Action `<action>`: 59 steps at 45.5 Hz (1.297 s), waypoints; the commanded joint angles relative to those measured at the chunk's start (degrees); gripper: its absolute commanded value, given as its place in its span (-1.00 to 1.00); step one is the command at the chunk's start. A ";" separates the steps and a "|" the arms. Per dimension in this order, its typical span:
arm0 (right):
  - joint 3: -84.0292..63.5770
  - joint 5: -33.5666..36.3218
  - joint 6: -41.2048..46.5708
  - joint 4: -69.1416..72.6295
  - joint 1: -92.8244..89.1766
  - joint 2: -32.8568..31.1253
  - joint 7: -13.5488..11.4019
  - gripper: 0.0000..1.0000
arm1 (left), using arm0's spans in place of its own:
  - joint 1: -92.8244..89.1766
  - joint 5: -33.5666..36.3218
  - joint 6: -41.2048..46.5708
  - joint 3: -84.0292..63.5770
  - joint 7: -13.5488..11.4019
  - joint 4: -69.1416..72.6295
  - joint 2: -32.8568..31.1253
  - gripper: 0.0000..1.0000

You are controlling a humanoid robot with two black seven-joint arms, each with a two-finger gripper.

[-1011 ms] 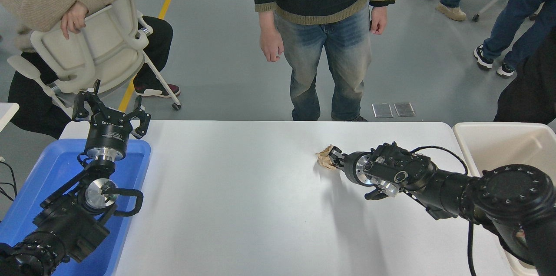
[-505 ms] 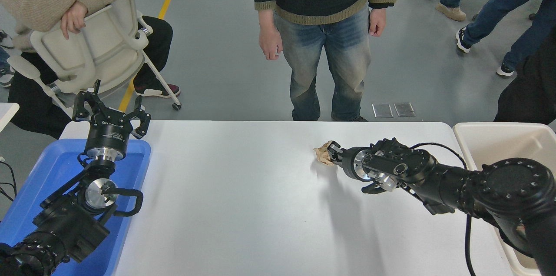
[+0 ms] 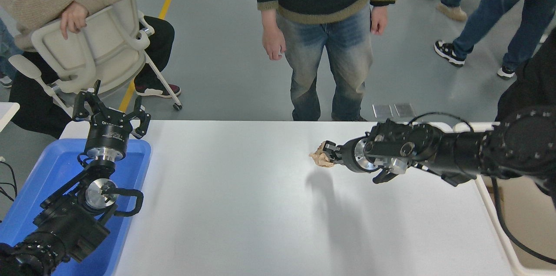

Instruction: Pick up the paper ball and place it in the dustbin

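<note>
Your right gripper [image 3: 326, 154] is clamped on the tan crumpled paper ball [image 3: 320, 159], held clear above the white table [image 3: 243, 206] (shadow sits apart) — likely for carrying to the cream plastic dustbin [image 3: 499, 211]. Left gripper [image 3: 112, 113] parked, fingers spread.

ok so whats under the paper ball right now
Bare white table with the ball's shadow; the paper ball is lifted in the right gripper. Its near side is hidden by the fingers.

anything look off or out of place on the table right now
Nothing stands out. The right gripper is shut on the paper ball, lifted above the white table, with the dustbin at the right edge. The left gripper is parked, open, over the blue tray.
</note>
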 commanded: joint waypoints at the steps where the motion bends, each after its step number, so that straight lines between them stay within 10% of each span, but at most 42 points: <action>1: -6.86 -0.07 9.22 11.88 15.46 -6.70 0.17 -1.00 | 0.00 0.00 0.00 0.08 0.00 0.05 0.00 0.98; 26: -10.82 -2.53 35.07 19.27 41.57 -12.69 0.17 -1.00 | 0.00 0.00 0.00 0.08 0.00 -0.04 0.00 0.98; 59: -22.85 -3.67 36.31 18.57 48.08 -23.58 -0.18 -1.00 | 0.00 0.00 0.00 0.08 0.00 0.05 0.00 0.98</action>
